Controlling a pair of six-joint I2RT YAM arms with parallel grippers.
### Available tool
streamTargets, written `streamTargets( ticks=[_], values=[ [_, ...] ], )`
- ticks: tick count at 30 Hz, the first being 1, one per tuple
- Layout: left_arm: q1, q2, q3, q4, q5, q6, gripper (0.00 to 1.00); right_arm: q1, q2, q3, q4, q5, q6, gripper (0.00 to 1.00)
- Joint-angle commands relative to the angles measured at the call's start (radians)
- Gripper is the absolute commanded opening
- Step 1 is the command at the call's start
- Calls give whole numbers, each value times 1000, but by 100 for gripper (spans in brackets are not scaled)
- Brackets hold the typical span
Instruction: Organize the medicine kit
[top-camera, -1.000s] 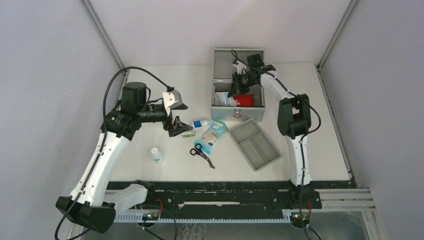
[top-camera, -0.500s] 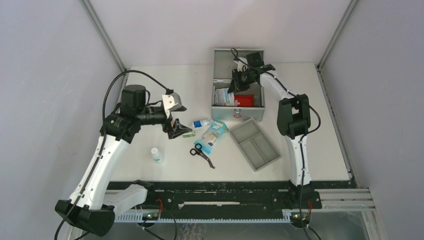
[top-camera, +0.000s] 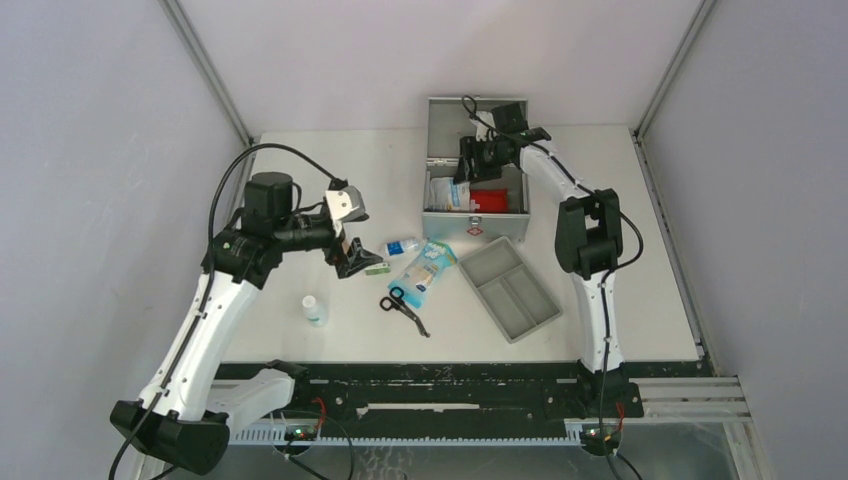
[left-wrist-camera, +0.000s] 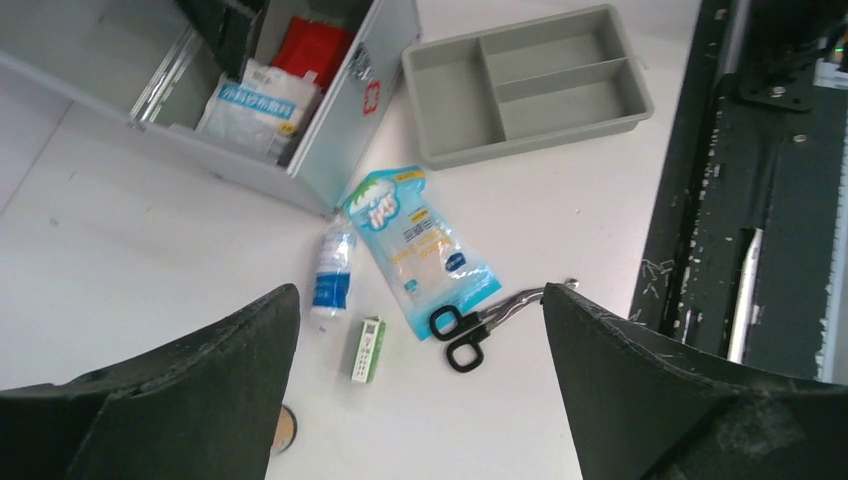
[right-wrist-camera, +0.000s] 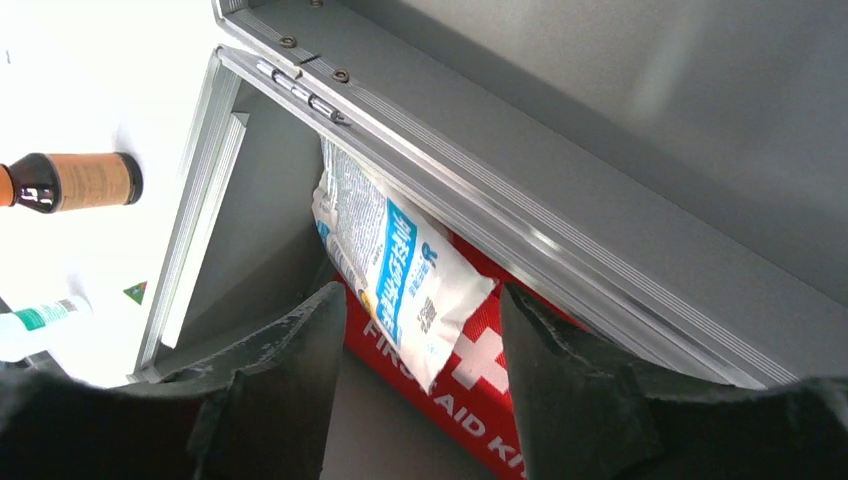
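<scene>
The left gripper (top-camera: 350, 256) hung open over the counter (top-camera: 300, 180), holding nothing. A white bottle (top-camera: 314, 309), small green box (top-camera: 377, 268), blue pouch (top-camera: 424, 272) and scissors (top-camera: 404, 309) lay unpacked. The medicine kit (top-camera: 476, 226) stood lid-up at the back, holding a white packet (top-camera: 447, 195) and red pouch (top-camera: 489, 200). The right gripper (top-camera: 468, 172) sat inside, jaws parted, empty. Most packing seemed left.

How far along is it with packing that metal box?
Done: a white packet and a red first-aid pouch lie inside the medicine kit. In hand: nothing; both the right claw, over the kit, and the left claw, over the table, are open. To do: the blue pouch, scissors, small bottle, green box and grey tray lie outside.
</scene>
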Motion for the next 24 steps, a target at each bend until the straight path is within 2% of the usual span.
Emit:
streamTargets(
  ticks=[1,6,13,20,24],
  values=[
    [5,-20,-35,80,-126,-52,98,-14,-149,-32,25,44,-23,60],
    [5,-20,-74,125,-240,-62,100,-17,-244,-99,31,42,-40,63],
    [-4,3,-169,186,-309,-12,100,-21,-412,-237,36,7,-92,64],
    [-53,126,-229,221,-440,69,99,-46,-623,-407,65,-112,-148,64],
    [-95,213,-236,249,-504,61,97,-54,-726,-502,66,-157,-209,64]
  ],
)
